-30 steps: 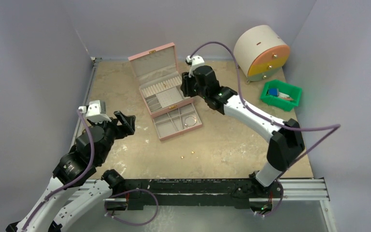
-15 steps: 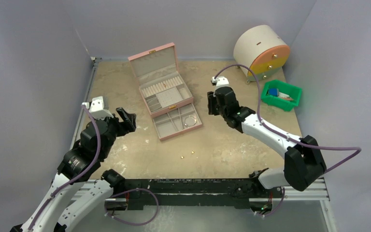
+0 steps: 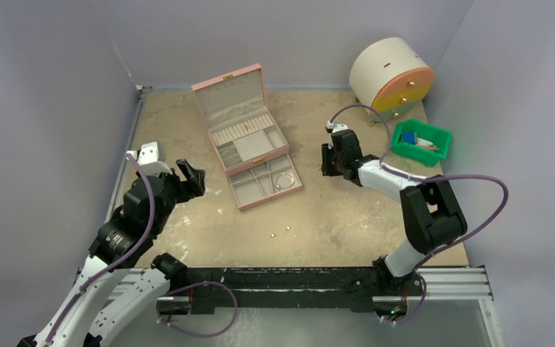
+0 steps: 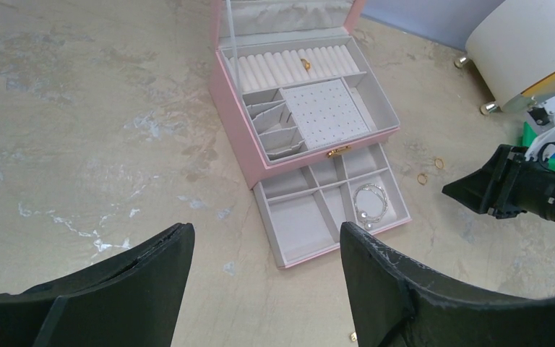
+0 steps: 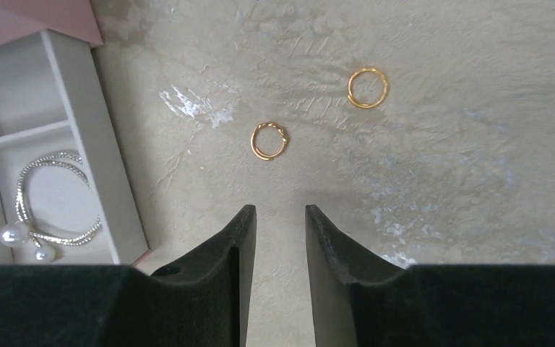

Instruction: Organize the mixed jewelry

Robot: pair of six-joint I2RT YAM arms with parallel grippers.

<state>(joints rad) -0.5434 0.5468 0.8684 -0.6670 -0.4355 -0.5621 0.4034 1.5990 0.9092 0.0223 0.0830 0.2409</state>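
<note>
Two small gold rings (image 5: 269, 140) (image 5: 368, 87) lie on the table just ahead of my right gripper (image 5: 280, 210), which hovers over them, narrowly open and empty. The same rings (image 4: 423, 178) show right of the pink box (image 3: 242, 130) in the left wrist view. A silvery bracelet (image 5: 50, 199) with pearl ends rests in the right front compartment of the pulled-out drawer (image 3: 266, 182). Another gold ring (image 4: 306, 65) sits in the box's ring rolls. Two tiny gold studs (image 3: 289, 229) lie on the table in front of the drawer. My left gripper (image 4: 266, 228) is open wide and empty, left of the box.
A round white drum with an orange and yellow face (image 3: 390, 76) stands at the back right. Beside it a green bin (image 3: 420, 142) holds blue items. The box lid stands upright behind the trays. Purple walls close in the table on three sides.
My right arm has drawn back from the pink box, right and nearer, folding at the elbow, and its jaws have narrowed a little. The left arm has shifted only slightly.
</note>
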